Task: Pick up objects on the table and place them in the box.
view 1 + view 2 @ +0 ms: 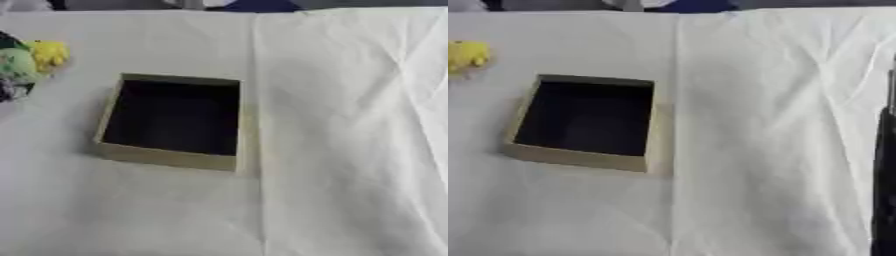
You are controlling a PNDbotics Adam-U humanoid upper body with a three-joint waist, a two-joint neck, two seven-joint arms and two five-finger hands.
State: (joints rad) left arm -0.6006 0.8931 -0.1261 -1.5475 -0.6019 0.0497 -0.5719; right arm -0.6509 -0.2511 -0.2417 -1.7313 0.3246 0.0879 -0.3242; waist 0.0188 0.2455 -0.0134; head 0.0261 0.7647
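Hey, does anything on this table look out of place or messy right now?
Nothing is spilled or damaged. The box sits slightly askew and looks empty; the yellow object lies outside it at the table's left edge. The white cloth is creased.

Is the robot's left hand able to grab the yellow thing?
Probably yes. The yellow thing lies at the table's left edge, beside the box, nothing on top. A dark gripper shows at the right edge.
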